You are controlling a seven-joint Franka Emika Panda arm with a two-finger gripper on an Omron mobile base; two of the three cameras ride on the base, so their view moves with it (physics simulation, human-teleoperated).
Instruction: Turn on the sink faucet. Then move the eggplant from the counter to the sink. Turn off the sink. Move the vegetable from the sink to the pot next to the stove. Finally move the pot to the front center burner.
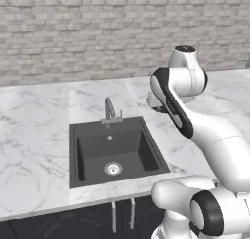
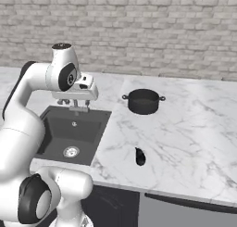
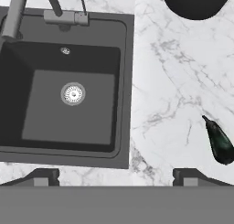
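Sink point(image 3: 73, 95) sits left in the hand view, recessed in the marble table point(image 3: 169, 81), round drain at its floor, basin holding nothing else. Faucet point(image 3: 59, 15) stands at the sink's back rim. Fingers point(image 3: 116, 177) spread wide, released, grasping nothing, hovering above the table edge just right of the sink. Black pot point(image 2: 144, 101) rests on the table behind, well right of the sink. Eggplant point(image 3: 219, 141) lies farthest right on the table, near the front edge, apart from the fingers.
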